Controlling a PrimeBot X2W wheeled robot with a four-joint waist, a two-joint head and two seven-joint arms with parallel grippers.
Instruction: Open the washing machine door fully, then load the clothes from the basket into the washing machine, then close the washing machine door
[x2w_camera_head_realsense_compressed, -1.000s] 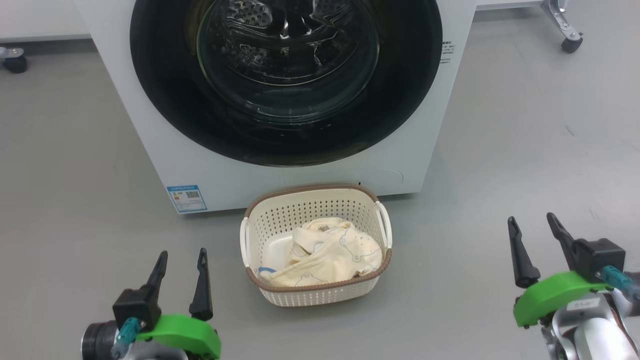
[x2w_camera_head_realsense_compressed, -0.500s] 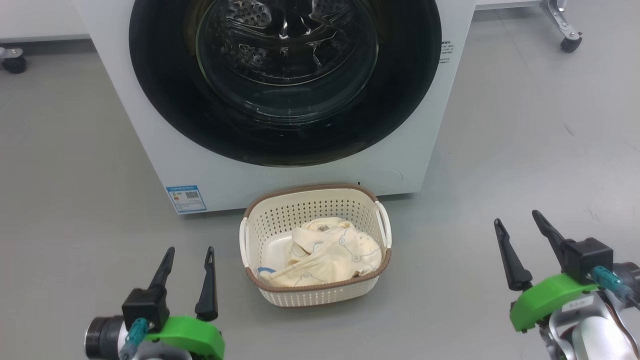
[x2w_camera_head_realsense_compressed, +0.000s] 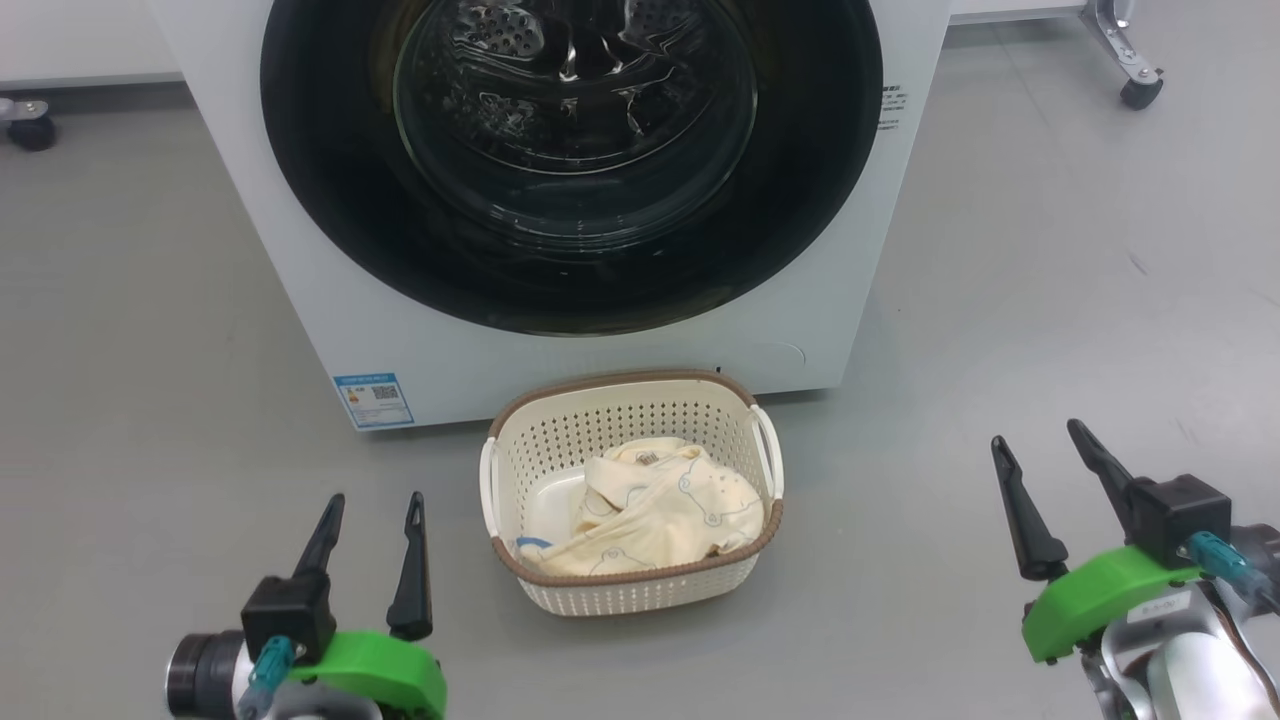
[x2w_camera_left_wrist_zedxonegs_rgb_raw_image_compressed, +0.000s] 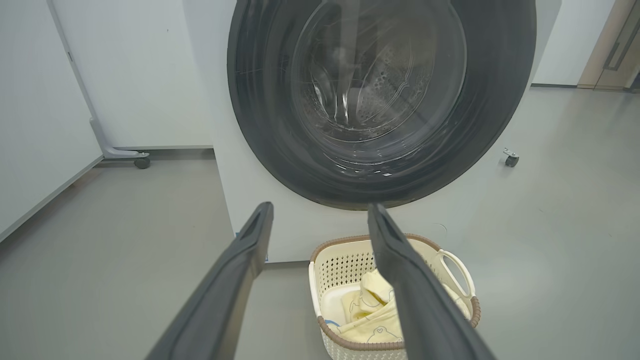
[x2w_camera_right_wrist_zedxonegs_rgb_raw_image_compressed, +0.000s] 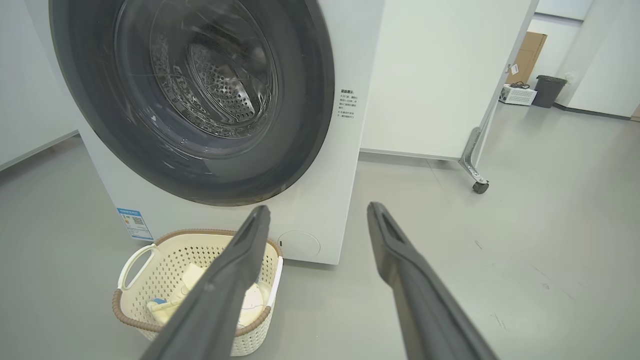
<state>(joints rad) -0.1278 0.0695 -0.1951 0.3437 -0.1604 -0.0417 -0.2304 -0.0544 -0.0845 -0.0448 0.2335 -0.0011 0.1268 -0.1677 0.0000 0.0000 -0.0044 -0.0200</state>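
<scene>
The white washing machine (x2w_camera_head_realsense_compressed: 330, 330) stands ahead with its round black-rimmed door (x2w_camera_head_realsense_compressed: 400, 260) shut against the front. On the floor before it sits the cream basket (x2w_camera_head_realsense_compressed: 640, 598) holding cream-yellow clothes (x2w_camera_head_realsense_compressed: 670, 510) and a bit of blue cloth (x2w_camera_head_realsense_compressed: 533, 542). My left gripper (x2w_camera_head_realsense_compressed: 372, 505) is open, low at the basket's left, with nothing between its fingers. To the basket's right, my right gripper (x2w_camera_head_realsense_compressed: 1040, 438) is open and empty. The left wrist view shows the door (x2w_camera_left_wrist_zedxonegs_rgb_raw_image_compressed: 500, 100) and basket (x2w_camera_left_wrist_zedxonegs_rgb_raw_image_compressed: 350, 345); in the right wrist view the door (x2w_camera_right_wrist_zedxonegs_rgb_raw_image_compressed: 310, 100), the basket (x2w_camera_right_wrist_zedxonegs_rgb_raw_image_compressed: 145, 320) and the clothes (x2w_camera_right_wrist_zedxonegs_rgb_raw_image_compressed: 250, 300) in it appear.
Grey floor lies all around. White partition panels on castor feet (x2w_camera_right_wrist_zedxonegs_rgb_raw_image_compressed: 480, 187) stand behind and beside the machine. A blue sticker (x2w_camera_head_realsense_compressed: 373, 398) marks the machine's lower left front. A dark bin (x2w_camera_right_wrist_zedxonegs_rgb_raw_image_compressed: 548, 90) and a box stand far off to the right.
Both grippers have held nearly still. The door, basket and clothes have stayed put.
</scene>
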